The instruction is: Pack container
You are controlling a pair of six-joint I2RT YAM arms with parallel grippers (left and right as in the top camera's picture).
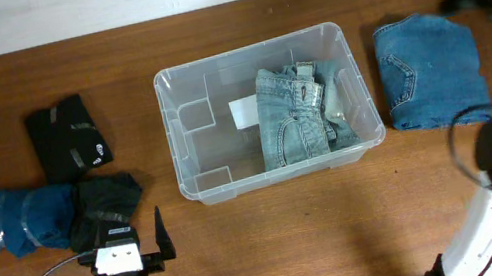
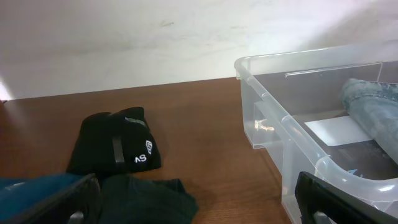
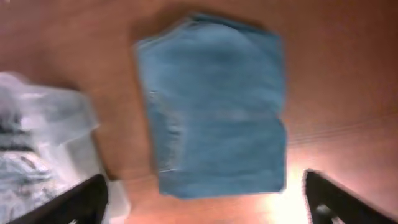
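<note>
Brown wooden surface (image 1: 344,232), pale wall behind. The container (image 1: 246,49) sits upright near the centre, open-topped, clear-walled, with a white label (image 1: 245,112) on its floor. A folded pair of faded jeans (image 1: 298,114) lies inside, filling the right half and overlapping the label's edge; the left half is bare plastic. On the surface just right of the container, apart from it, lies a second folded denim piece (image 1: 430,70), darker blue. To the left, well apart, lies a folded black garment (image 1: 68,137) with white print. Nearer the front edge are a rumpled blue garment (image 1: 17,221) and a dark one (image 1: 106,205), touching each other. Left gripper (image 2: 196,208) is low at the front left, over the dark garment, jaws wide apart and holding nothing, facing the wall behind. Right gripper (image 3: 208,205) hangs above the loose denim, jaws wide apart, empty; that view is blurred.
</note>
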